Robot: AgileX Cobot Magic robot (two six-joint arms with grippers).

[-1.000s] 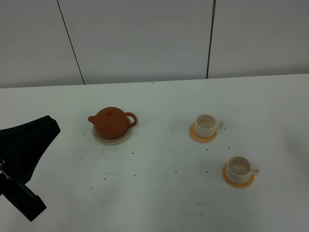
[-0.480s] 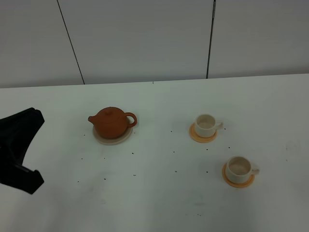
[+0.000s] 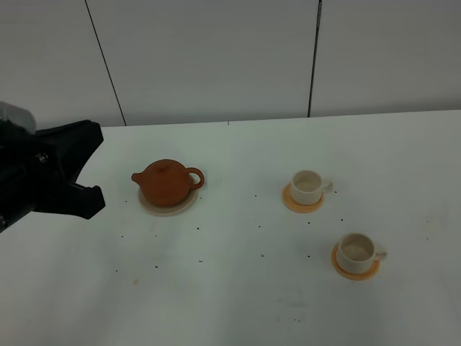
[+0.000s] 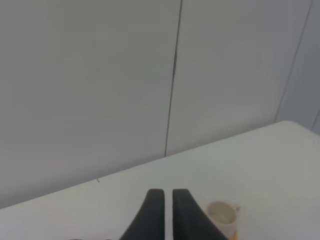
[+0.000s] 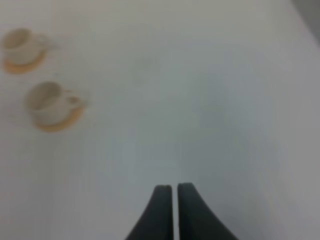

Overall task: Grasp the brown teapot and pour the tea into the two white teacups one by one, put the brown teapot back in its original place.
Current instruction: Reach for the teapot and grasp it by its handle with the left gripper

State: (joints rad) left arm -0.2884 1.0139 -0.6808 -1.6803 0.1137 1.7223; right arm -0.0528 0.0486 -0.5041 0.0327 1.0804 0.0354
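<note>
Beside the brown teapot [image 3: 167, 183], on its spout [image 3: 136, 176] side and apart from it, the left arm [image 3: 43, 176] hangs above the white surface [image 3: 238, 288]. The wrist view shows the left gripper [image 4: 168, 190] with its jaws drawn almost together, only a slit between them, gripping nothing. The right gripper [image 5: 174, 186] has its jaws closed and empty; it is out of the high view, so its place relative to the teapot cannot be told.

The teapot sits upright, lid on, on its pale beige saucer [image 3: 173, 211]. Its loop handle [image 3: 196, 177] points away from the left arm, toward the two white teacups. The nearer cup [image 3: 307, 187] stands well off on the teapot's handle side, the second cup [image 3: 356, 251] farther off the same way and closer to the camera. Each rests on an orange coaster [image 3: 302, 207], and both look empty.

By my reading the task is at its first step, the approach to the grasp, with nothing poured. Next, the jaws must open wide before closing on the teapot. As the handle faces away from the left arm, that arm would have to reach over the teapot or grip its body instead.
</note>
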